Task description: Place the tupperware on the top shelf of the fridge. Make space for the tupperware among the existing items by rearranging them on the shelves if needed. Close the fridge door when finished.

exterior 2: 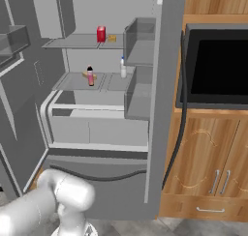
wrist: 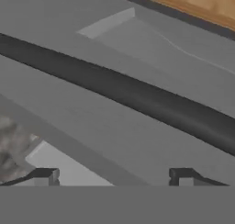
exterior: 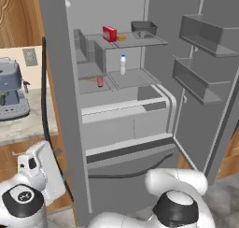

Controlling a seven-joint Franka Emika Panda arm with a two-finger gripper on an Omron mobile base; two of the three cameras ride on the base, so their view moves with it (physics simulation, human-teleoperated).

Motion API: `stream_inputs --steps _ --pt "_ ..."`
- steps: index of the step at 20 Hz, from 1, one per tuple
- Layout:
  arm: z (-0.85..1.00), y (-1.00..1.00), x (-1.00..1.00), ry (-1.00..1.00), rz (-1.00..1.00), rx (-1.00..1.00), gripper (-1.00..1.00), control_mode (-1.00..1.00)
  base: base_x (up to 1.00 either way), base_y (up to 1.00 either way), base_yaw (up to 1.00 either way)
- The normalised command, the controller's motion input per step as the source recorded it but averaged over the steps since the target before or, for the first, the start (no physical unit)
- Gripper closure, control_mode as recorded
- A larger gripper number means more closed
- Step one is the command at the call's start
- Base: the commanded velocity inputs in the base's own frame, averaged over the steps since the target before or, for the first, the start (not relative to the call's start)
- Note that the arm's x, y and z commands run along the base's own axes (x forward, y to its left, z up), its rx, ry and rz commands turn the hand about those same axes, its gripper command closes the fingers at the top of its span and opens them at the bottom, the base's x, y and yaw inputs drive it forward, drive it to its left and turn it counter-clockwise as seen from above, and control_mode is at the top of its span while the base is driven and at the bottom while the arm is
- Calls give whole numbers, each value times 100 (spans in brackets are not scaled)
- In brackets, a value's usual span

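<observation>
1. Plainly, the fridge (exterior: 116,129) stands with both doors swung wide, its door bins (exterior: 205,33) boxy on the right-hand door in the left base view.
2. Across the hand view runs a long dark handle (wrist: 137,99) over grey fridge panel.
3. On the top shelf (exterior: 149,40) sits the tupperware (exterior: 144,27), toward the shelf's right end and back.
4. Left of it on the same level stand a small red box (exterior: 109,33) and, just beside that, a yellowish piece (exterior: 122,37).
5. One shelf lower are a white bottle (exterior: 123,64) and a pink bottle with a dark top, apart.
6. Low in the hand view, the gripper (wrist: 113,177) has its fingers spread wide, holding nothing.
</observation>
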Motion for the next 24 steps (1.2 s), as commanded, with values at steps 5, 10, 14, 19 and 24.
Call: stream_inputs --steps 5,10,14,19,24 --pt "-17 100 -25 -24 0 -57 -100 -100 0 0 0" --pt "-21 82 75 9 -15 -23 -100 -100 0 0 0" --pt "-20 30 98 12 -23 -13 -100 -100 0 0 0" --pt "-7 -46 88 18 -29 -1 -100 -100 0 0 0" --pt "-3 -96 7 4 -35 0 -100 -100 0 0 0"
